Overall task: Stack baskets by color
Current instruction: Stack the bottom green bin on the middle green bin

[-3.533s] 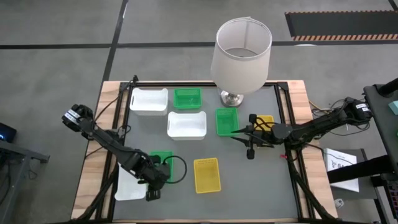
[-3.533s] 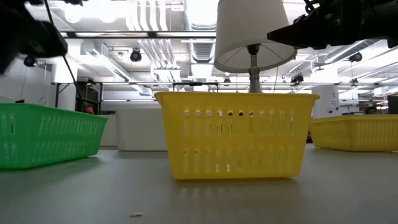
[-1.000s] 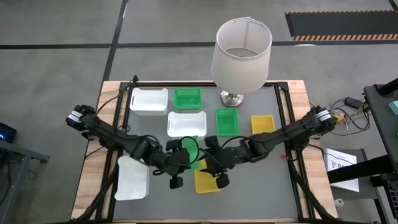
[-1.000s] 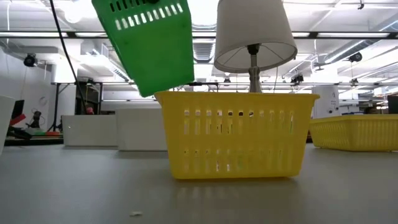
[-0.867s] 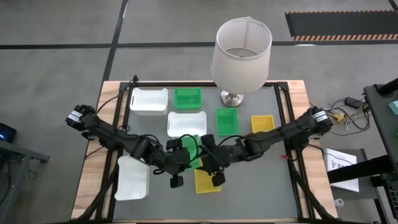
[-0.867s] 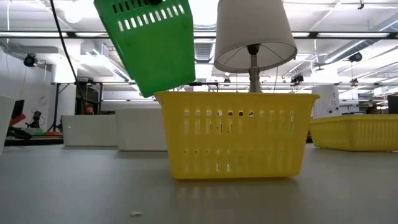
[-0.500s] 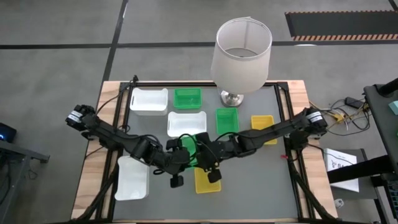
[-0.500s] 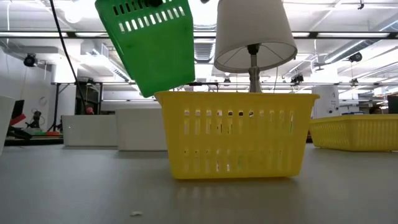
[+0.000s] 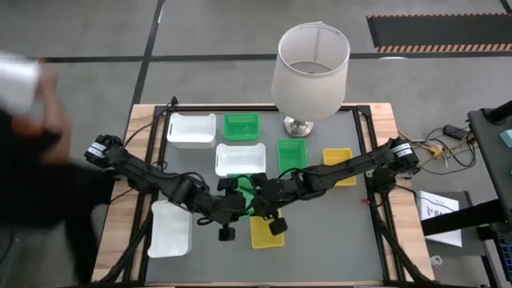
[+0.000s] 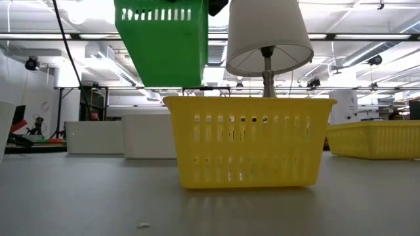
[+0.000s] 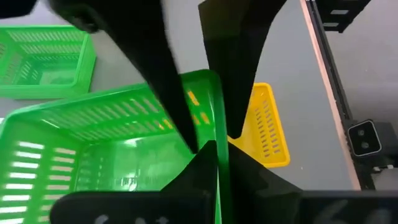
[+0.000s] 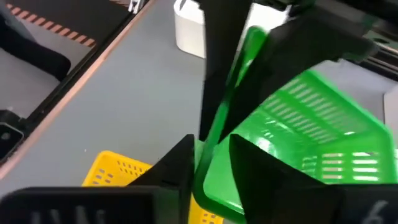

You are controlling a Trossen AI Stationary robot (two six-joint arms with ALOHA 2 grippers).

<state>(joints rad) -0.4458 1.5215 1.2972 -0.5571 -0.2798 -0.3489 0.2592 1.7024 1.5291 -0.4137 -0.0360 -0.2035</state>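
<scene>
a tall lamp (image 9: pixel 310 66) with a white shade stands at the far edge of the grey table (image 9: pixel 320 232), while a blurred person (image 9: pixel 36 152) passes beside the table's left side.

A green basket (image 9: pixel 254 192) is held above the middle of the worktop (image 9: pixel 336 232), between the left gripper (image 9: pixel 236 196) and the right gripper (image 9: pixel 268 196), which meet there from either side. Just below them a yellow basket (image 9: pixel 266 233) is seen. Two white baskets (image 9: pixel 190 130) (image 9: pixel 240 159), two further green baskets (image 9: pixel 241 126) (image 9: pixel 292 154) and another yellow basket (image 9: pixel 339 160) are spread across the far half. A third white basket (image 9: pixel 170 232) lies at the near left. A lamp (image 9: pixel 310 68) stands at the far edge. A blurred person (image 9: pixel 36 160) is seen at the left.
</scene>
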